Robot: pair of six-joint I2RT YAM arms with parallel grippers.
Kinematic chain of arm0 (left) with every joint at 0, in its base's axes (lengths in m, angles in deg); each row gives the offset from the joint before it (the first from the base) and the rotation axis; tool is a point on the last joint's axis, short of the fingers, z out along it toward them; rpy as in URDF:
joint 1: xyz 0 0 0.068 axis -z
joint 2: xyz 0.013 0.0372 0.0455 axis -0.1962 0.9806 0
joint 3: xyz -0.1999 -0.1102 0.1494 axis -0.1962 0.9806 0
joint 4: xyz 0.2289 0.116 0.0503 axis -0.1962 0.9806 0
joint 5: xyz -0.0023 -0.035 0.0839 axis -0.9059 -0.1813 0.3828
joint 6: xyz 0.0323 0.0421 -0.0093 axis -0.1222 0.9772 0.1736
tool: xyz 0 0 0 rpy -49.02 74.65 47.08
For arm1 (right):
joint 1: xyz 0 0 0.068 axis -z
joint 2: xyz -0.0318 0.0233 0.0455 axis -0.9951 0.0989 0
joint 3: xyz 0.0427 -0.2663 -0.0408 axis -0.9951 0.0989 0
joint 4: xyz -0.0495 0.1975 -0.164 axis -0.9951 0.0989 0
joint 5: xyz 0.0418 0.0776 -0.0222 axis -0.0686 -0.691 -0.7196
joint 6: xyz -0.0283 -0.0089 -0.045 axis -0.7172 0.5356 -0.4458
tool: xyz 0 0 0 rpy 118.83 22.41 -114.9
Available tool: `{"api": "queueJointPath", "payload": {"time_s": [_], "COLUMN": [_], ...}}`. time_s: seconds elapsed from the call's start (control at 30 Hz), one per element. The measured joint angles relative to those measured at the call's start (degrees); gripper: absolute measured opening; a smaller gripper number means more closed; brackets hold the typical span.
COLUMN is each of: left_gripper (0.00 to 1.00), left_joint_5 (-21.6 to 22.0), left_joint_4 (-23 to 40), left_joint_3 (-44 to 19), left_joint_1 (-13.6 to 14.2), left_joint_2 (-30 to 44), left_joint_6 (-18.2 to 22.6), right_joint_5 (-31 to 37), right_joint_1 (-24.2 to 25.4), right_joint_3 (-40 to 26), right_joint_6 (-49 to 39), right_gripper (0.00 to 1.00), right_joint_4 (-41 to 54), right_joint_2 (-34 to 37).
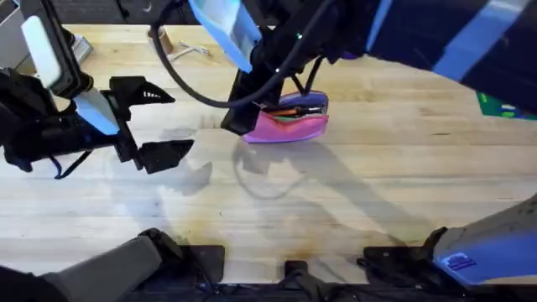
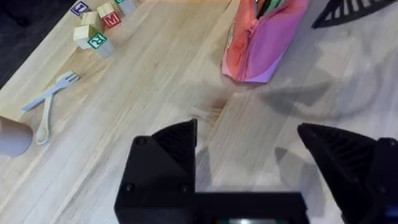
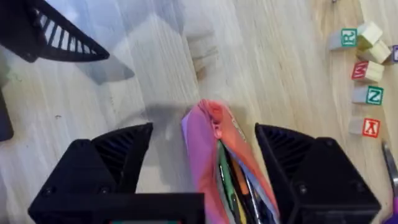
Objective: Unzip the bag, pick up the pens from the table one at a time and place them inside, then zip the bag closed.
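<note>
Straddling the bag (image 3: 214,155), tool (image 3: 202,162) agape.

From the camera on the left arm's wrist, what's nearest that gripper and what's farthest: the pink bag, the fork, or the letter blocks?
Measured from the left gripper:
1. Pink bag, straight ahead, pens sticking out of its open top.
2. Fork, off to one side by the table edge.
3. Letter blocks, beyond the fork.

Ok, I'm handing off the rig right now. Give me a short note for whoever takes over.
Left gripper: open, holds nothing, hovering over the table to the left of the bag.
Right gripper: open, straddling the zipper end of the bag, not gripping.
Bag: unzipped, with the pens inside.
Done: unzipping, loading the pens.
Left: zip the bag closed.
</note>
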Motion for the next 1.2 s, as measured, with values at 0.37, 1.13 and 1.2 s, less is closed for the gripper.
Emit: {"api": "queueJointPath", "payload": {"time_s": [0.37,1.13,1.2], "left_gripper": [0.992,0.993,0.993], "left_joint_5": [0.00,0.00,0.00], "left_joint_4": [0.00,0.35,0.40], "left_joint_3": [0.00,0.00,0.00], "left_joint_1": [0.00,-0.01,0.00], "left_joint_2": [-0.01,-0.01,-0.01], "left_joint_6": [0.00,0.00,0.00], "right_joint_5": [3.34,3.52,3.52], "right_joint_1": [-0.10,-0.08,-0.08], "right_joint_3": [0.00,0.00,0.00], "right_joint_6": [14.82,18.65,18.68], "right_gripper": [0.998,0.974,0.915], "right_joint_4": [-3.88,-2.75,-2.74], "right_joint_2": [5.22,11.94,12.28]}}
